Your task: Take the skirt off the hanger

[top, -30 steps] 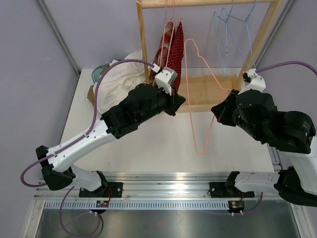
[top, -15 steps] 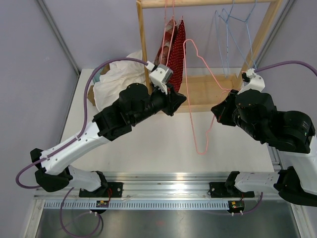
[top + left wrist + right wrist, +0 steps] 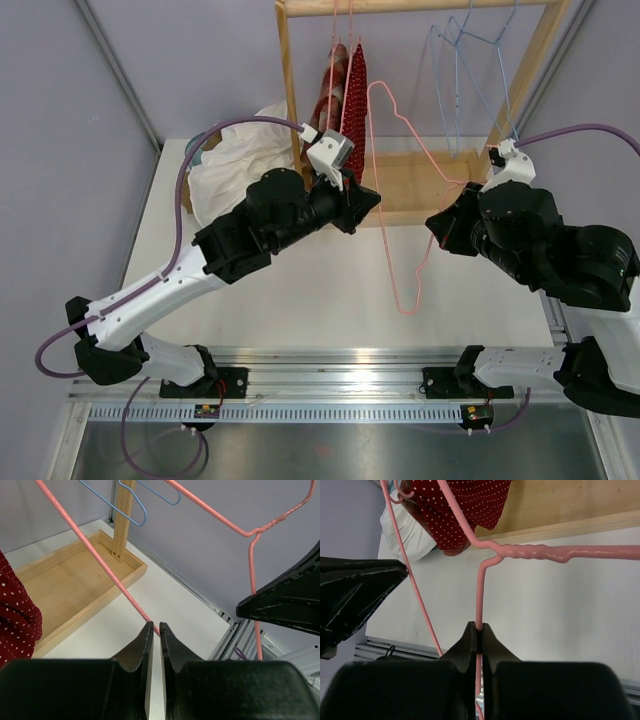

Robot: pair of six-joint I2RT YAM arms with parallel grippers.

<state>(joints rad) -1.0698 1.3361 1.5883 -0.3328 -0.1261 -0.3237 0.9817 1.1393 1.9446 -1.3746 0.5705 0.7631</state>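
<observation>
Left claw (image 3: 155, 630) has edged right to the pink hanger (image 3: 400, 125), and the skirt (image 3: 355, 95) has swung in narrower. It hangs close beside the wooden rack (image 3: 287, 90) post, at the hanger's far shoulder. A pull could snag it there or tip the rack. Right claw (image 3: 478, 630) pinches the hanger's wire below the neck, and the thin wire may twist. The left is a slit at the wire; I cannot tell whether it grips. Grey walls hem the white table (image 3: 300, 290).

- The left wrist view's left edge and the right wrist view's top edge cut off the skirt (image 3: 15, 615)
- The pink hanger (image 3: 100, 559) vanishes at the left gripper (image 3: 154, 626) tips: pinched or behind, we cannot tell
</observation>
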